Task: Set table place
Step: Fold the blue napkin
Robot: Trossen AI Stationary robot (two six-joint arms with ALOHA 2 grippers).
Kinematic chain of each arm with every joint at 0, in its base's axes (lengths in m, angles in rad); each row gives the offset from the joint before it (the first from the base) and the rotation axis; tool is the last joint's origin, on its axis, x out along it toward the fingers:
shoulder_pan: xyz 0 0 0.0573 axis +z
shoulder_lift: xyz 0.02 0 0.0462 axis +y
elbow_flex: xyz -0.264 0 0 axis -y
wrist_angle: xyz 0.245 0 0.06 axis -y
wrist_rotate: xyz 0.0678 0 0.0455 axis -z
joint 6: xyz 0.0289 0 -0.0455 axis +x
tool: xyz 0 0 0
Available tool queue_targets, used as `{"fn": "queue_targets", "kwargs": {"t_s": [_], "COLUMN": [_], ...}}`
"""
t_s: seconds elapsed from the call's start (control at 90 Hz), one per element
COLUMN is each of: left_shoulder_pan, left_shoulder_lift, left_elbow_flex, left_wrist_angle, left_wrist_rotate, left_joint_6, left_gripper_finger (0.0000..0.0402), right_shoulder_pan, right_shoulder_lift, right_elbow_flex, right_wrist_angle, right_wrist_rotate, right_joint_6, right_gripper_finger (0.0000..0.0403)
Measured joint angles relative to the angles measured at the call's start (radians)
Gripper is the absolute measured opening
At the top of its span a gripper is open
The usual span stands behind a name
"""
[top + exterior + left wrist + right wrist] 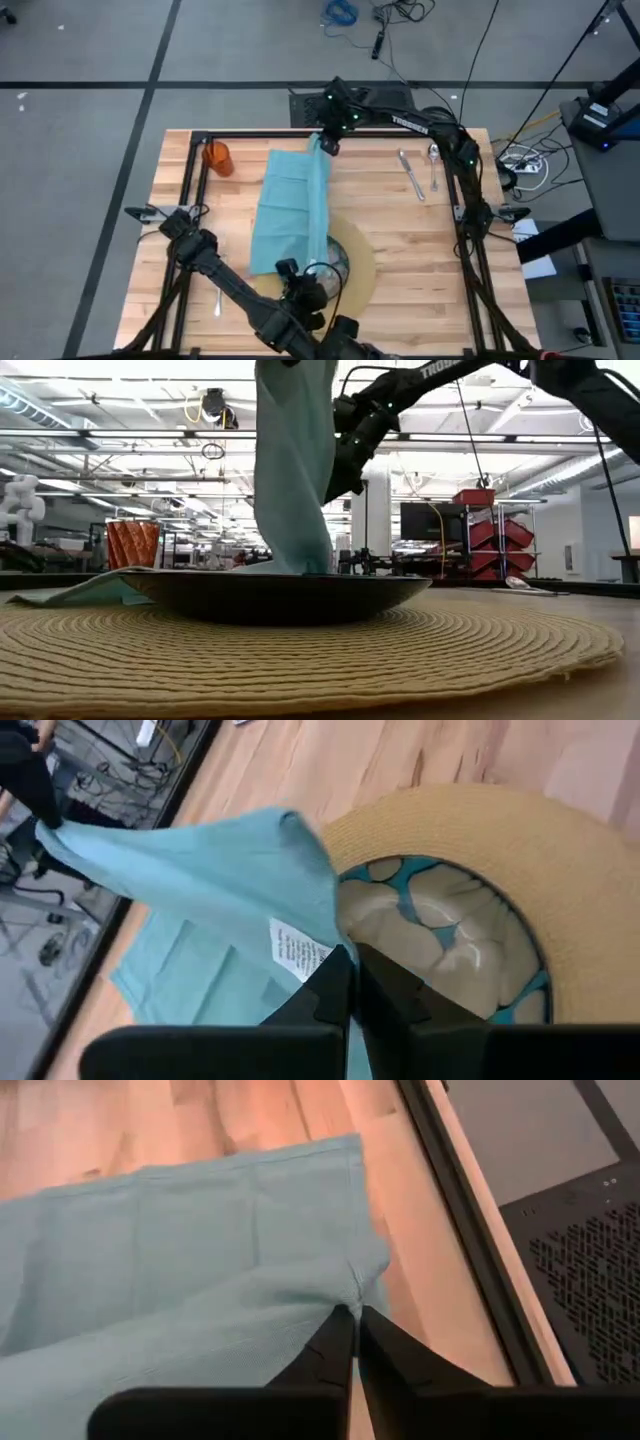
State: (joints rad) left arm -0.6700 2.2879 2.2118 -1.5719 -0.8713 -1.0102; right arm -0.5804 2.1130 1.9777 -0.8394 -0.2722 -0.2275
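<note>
While both pinch it: teal cloth napkin (293,207) stretched.
Right gripper (322,144): clamps 12 o'clock corner.
Left gripper (303,281): clamps 6 o'clock end, over speckled grey-green plate (338,262).

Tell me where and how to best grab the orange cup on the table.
Grip the orange cup across its side wall, coming down from above. It seems to stand upright near the table's far left corner, clear of the napkin, so its sides look free. Both grippers are shut on the napkin, left, right.
</note>
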Motion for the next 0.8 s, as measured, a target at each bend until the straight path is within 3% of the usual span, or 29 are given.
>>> {"fn": "queue_targets", "kwargs": {"t_s": [0.267,0.4,0.489,0.656,0.8], "left_shoulder_pan": [0.000,0.002,0.002,-0.001,0.000], "left_shoulder_lift": [-0.048,-0.149,-0.192,-0.214,-0.215], "left_elbow_flex": [-0.208,-0.367,-0.460,-0.522,-0.521], "left_wrist_angle": [0.002,-0.002,-0.001,0.001,0.002], "left_wrist_rotate": [0.007,-0.005,-0.001,0.029,0.030], "left_joint_6": [-0.166,-0.319,-0.412,-0.475,-0.469], "left_gripper_finger": [0.0000,0.0000,0.0000,0.0000,0.0000], "right_shoulder_pan": [-0.003,-0.018,-0.023,-0.022,-0.006], "right_shoulder_lift": [0.025,0.025,0.025,0.025,0.025], "right_elbow_flex": [0.000,0.000,0.000,0.000,0.000], "right_wrist_angle": [0.025,0.073,0.091,0.126,0.180], "right_wrist_rotate": [-0.002,-0.115,-0.129,-0.233,-0.127], "right_joint_6": [-0.057,-0.062,-0.071,-0.102,-0.133], "right_gripper_finger": [0.0000,0.0000,0.0000,0.0000,0.0005]}}
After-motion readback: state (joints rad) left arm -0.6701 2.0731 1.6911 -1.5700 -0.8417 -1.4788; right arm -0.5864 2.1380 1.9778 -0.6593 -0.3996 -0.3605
